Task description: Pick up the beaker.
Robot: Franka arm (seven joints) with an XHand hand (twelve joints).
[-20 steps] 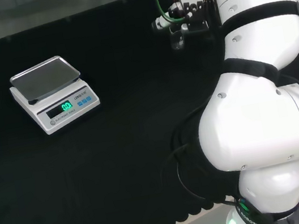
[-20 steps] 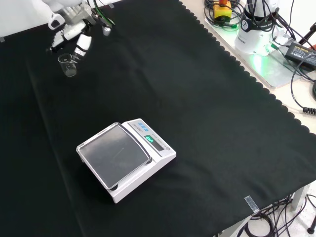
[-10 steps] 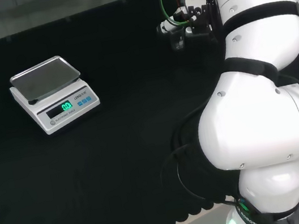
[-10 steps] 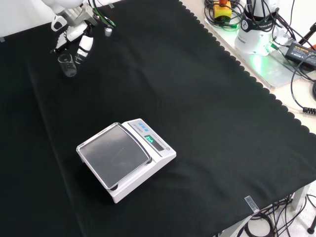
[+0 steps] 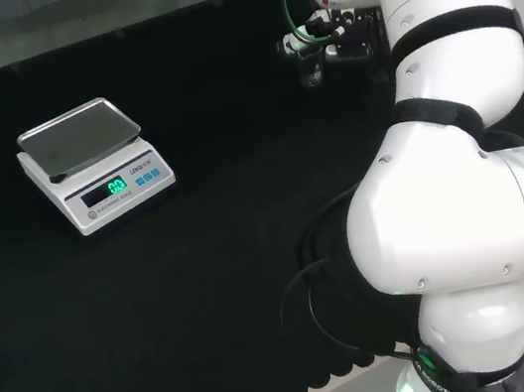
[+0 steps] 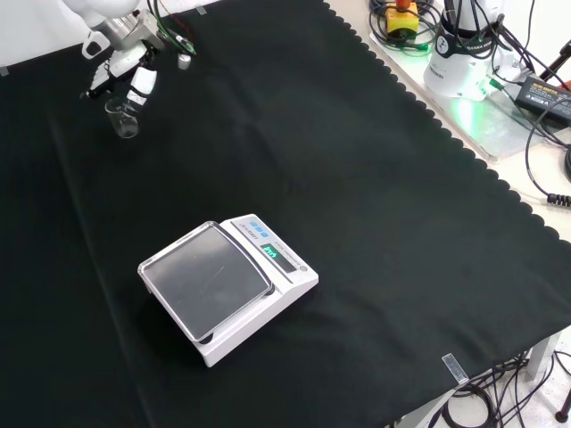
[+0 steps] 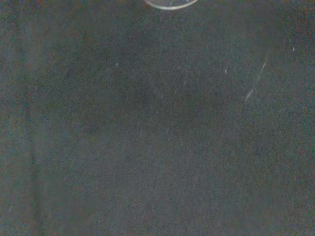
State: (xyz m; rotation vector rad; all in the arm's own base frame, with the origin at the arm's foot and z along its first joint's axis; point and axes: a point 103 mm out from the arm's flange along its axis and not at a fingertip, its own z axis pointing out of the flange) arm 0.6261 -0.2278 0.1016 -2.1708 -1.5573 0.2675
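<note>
From my seat I see the beaker [image 6: 124, 119], small and clear, standing upright on the black cloth of the bench [image 6: 357, 178], far from the scale [image 6: 227, 287], which sits well apart toward the middle of the cloth in the front view. In the head view the beaker [image 5: 310, 68] is just left of the arm's white links, and the scale [image 5: 94, 164] is off at the left.

The hand [image 6: 132, 71] hangs right at the beaker, its fingers pointing down over the rim. One white fingertip [image 6: 139, 89] looks to be at or touching the glass, but I cannot tell whether the fingers are actually curled around it or merely beside it, so I will not call the grasp made. The wrist view gives me only cloth and a sliver of the beaker's rim [image 7: 170, 4], which does not settle it.

My worries from here are these. The beaker is light and clear, so a finger arriving on one side before the thumb meets the other could nudge it over or skate it across the cloth. If the fingers land on the rim instead of the wall, closing could tip it toward me. And if I lift before both sides are in contact, I judge it may pivot and slip out. With the glass so hard to see, I could misjudge its edge and close on air.
</note>
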